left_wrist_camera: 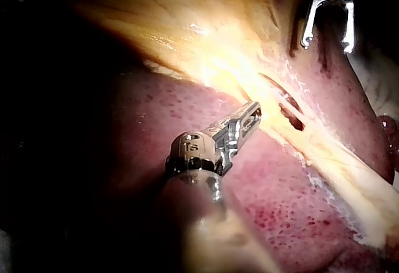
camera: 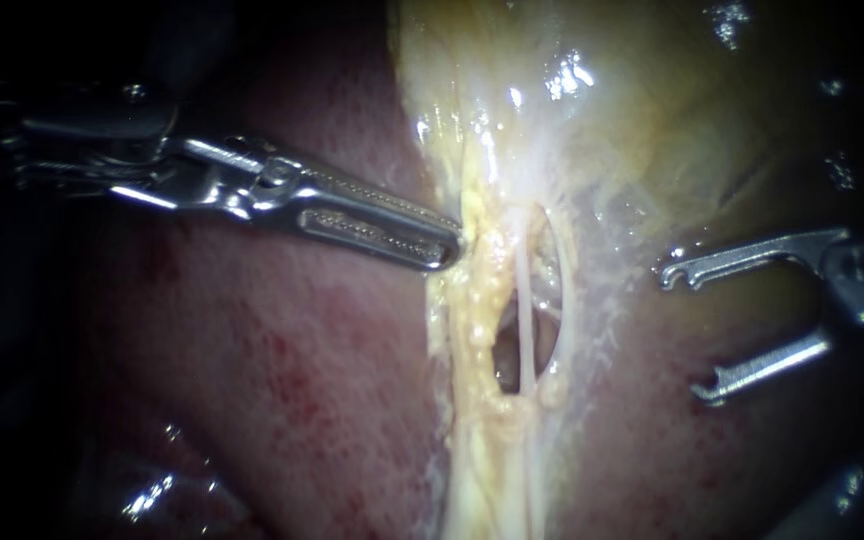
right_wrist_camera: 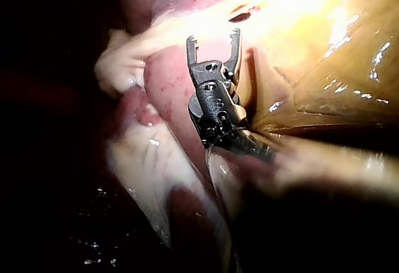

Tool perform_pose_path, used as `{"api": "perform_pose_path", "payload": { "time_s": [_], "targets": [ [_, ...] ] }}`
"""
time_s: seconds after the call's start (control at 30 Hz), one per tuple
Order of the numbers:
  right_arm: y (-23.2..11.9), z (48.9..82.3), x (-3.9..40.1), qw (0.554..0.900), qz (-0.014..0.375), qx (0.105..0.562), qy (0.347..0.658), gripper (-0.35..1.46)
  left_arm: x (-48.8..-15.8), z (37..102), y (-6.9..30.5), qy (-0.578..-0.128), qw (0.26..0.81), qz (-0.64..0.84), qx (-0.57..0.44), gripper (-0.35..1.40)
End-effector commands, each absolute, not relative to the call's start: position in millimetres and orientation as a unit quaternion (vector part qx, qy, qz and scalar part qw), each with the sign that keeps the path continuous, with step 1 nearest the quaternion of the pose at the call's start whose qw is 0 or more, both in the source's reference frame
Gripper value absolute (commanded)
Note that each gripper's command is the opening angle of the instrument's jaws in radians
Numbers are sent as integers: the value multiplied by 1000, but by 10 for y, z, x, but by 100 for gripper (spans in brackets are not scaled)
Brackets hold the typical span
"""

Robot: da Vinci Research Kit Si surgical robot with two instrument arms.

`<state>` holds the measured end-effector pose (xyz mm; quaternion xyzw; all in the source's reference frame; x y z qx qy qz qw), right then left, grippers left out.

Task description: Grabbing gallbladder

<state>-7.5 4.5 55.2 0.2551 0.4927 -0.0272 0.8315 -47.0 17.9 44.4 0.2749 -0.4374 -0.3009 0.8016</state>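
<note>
red, speckled liver (camera: pixel 282 400) fills the foreground. the left instrument (camera: pixel 449 250), jaws lying together, touches its tip to a yellow fatty strip (camera: pixel 474 300) on the liver. a thin pale tube (camera: pixel 525 320) crosses a window there. the right instrument (camera: pixel 687 333), jaws wide apart, sits just beyond. the tan gallbladder (camera: pixel 672 120) lies farthest back.

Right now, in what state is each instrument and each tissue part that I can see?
Left instrument: tip against the yellow tissue edge.
Right instrument: jaws wide open, holding nothing.
Gallbladder: glistening, not held by the right instrument.
Tube: bare, unbroken, no clip on it.
</note>
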Motion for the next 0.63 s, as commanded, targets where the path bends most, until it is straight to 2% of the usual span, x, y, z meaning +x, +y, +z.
{"api": "perform_pose_path", "payload": {
  "time_s": [0.03,0.63],
  "targets": [
    [45,552,-75,831,-27,255,493,53,-469,443,179,-438,801,-301,275,-35],
    [45,552,-75,832,-27,255,493,53,-469,440,178,-437,800,-304,276,-35]
  ]
}}
